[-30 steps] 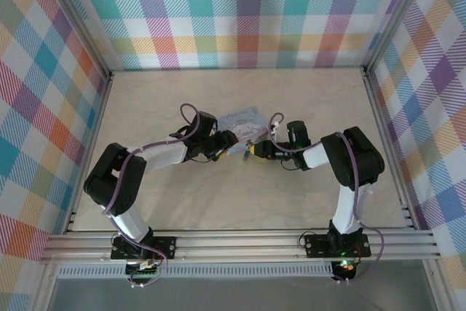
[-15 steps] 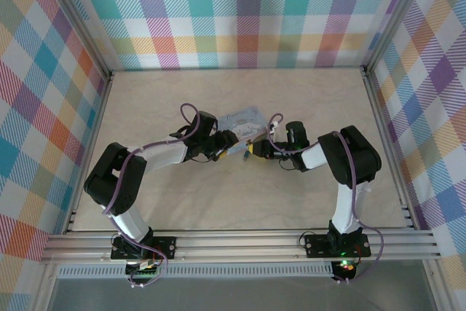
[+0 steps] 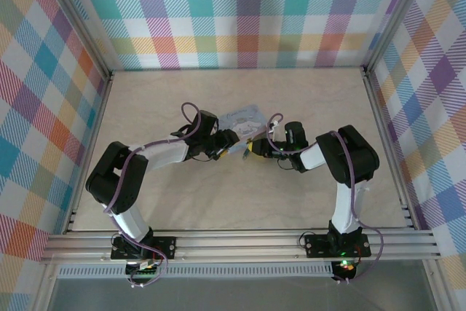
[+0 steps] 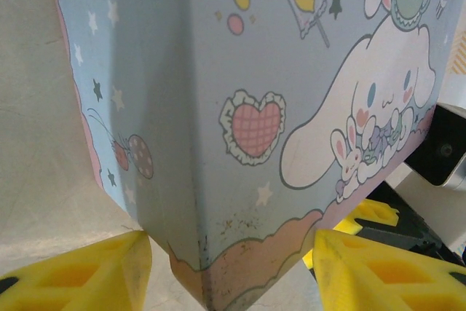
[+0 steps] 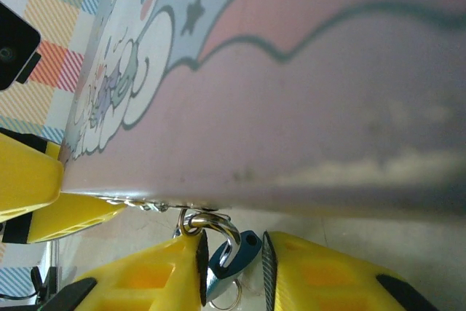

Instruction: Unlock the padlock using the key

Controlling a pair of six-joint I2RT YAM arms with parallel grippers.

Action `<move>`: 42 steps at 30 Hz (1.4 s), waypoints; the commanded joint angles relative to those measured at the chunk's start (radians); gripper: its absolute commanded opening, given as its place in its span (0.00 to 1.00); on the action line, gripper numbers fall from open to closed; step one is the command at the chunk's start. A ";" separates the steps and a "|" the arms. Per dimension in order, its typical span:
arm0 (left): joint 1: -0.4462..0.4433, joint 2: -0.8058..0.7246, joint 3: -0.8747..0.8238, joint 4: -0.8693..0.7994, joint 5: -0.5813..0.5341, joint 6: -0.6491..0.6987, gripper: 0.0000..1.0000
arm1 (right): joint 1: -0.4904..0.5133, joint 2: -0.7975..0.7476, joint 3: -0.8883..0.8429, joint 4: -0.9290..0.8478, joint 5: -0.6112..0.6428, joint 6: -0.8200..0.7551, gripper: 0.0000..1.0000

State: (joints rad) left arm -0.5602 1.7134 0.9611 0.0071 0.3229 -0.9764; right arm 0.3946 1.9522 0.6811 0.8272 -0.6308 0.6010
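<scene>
The padlock (image 5: 231, 258), a tiny blue-bodied lock with a chrome shackle, hangs by a small ring from the lower edge of the pale blue cartoon tin (image 5: 291, 71). My right gripper (image 5: 234, 271) is shut on it, the lock's body spanning the gap between the black pads (image 5: 202, 267). A thin wire ring (image 5: 231, 302) shows under the lock; I cannot make out the key. In the left wrist view, my left gripper (image 4: 231, 245) grips a corner of the tin (image 4: 218, 71), one yellow fingertip against each side. From above, both grippers (image 3: 233, 141) (image 3: 251, 148) meet at the tin (image 3: 244, 116).
The tin lies mid-table on the beige surface (image 3: 182, 92), with open room around both arms. Checked walls (image 3: 247, 12) and aluminium rails (image 3: 240, 242) enclose the table. My left gripper's yellow fingers (image 5: 29, 180) sit just left of the padlock, close to my right fingers.
My right gripper has edged slightly left toward the tin and its jaws have narrowed a little around the padlock. The left arm and the tin have stayed still.
</scene>
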 commanded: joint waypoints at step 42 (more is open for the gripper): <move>-0.030 -0.017 0.013 -0.014 -0.012 0.006 0.61 | 0.013 -0.036 -0.057 0.138 0.212 0.206 0.04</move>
State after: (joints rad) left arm -0.5808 1.7271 0.9623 0.0055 0.3199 -0.9756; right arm 0.4126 1.9526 0.6319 0.9665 -0.4507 0.7822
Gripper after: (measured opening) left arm 0.607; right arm 0.048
